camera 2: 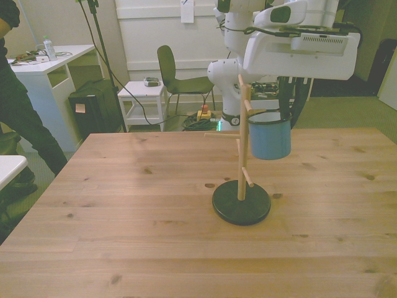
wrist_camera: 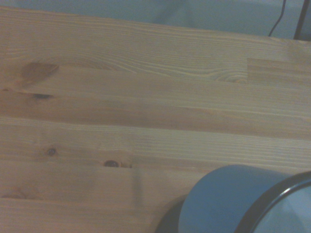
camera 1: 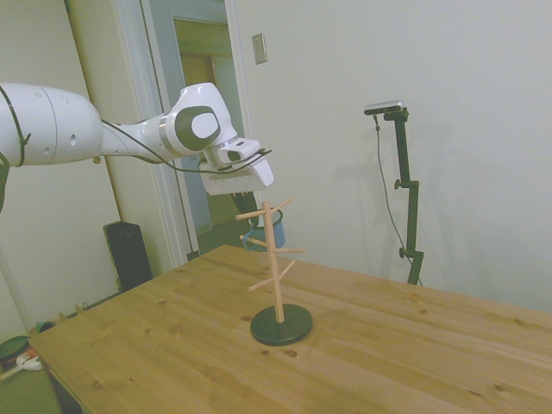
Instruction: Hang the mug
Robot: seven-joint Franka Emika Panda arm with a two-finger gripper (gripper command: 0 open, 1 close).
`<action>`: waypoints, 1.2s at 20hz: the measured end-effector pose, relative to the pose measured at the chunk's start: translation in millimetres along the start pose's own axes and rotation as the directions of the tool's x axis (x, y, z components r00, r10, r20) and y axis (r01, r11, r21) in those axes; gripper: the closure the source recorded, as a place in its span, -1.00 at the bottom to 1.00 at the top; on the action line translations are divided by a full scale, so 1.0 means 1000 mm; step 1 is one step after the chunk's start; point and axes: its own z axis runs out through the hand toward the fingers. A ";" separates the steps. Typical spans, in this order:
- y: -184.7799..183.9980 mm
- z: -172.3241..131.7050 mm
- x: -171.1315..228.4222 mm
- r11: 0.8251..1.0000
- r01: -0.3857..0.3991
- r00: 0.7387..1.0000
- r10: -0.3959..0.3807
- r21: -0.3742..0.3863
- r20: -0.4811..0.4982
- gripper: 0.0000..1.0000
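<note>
**Mug carried at peg height beside the stand**

The mug, light blue with a dark rim, hangs in the air just beside the upright of the wooden peg stand, on the front view's right; it is well clear of the table, so something above must bear it, presumably the gripper, whose body sits directly over the rim; the fingers themselves show between the white housing and the mug's rim, and whether they clamp the mug cannot be told from these views. The mug is upright, its mouth facing up; its handle is visible in the side view as a blue loop on the mug's left. In the side view the mug lies behind the stand, level with the upper pegs; this height suggests an upper peg is the target. The wrist view shows the mug's wall and rim above bare planks. Judged stage: alignment, hanging not yet done; the next move calls for threading the handle over an upward-slanting peg; a misjudged approach could knock the light stand on its round base.
</note>
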 end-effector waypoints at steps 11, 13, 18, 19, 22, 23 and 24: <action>0.001 0.007 0.002 1.000 -0.003 1.000 0.003 0.001 -0.002 1.00; 0.001 0.007 0.001 1.000 -0.004 1.000 0.004 0.001 -0.002 1.00; 0.003 0.010 0.002 1.000 -0.013 1.000 0.013 -0.004 0.002 -1.00; 0.003 0.010 0.002 1.000 -0.013 1.000 0.013 -0.004 0.002 -1.00; 0.003 0.010 0.002 1.000 -0.013 1.000 0.013 -0.004 0.003 -1.00; 0.004 0.011 0.002 1.000 -0.014 1.000 0.014 -0.005 0.003 -1.00; 0.005 0.011 0.002 1.000 -0.016 1.000 0.016 -0.005 0.003 -1.00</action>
